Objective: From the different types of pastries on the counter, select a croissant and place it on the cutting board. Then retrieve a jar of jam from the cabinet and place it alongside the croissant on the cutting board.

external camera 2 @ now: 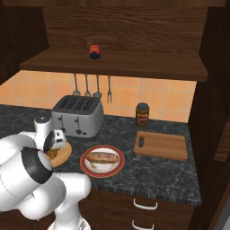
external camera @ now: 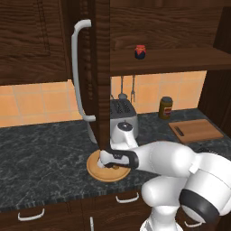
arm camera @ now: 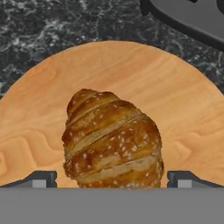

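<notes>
Over the round wooden disc (arm camera: 39,87) at the near left of the surface (external camera 2: 148,175), the hand (arm camera: 111,179) hangs spread astride the croissant (arm camera: 111,140). Pickup is underway; next, pinch, lift, carry right to the cutting board (external camera 2: 164,146).

Glossy white arm (external camera: 180,167), fat rounded segments, dark bands ringing the joints; a black collar sits at four o'clock on the big elbow, and the gripper (arm camera: 112,179) carries two small dark fingertips (arm camera: 41,178).
</notes>
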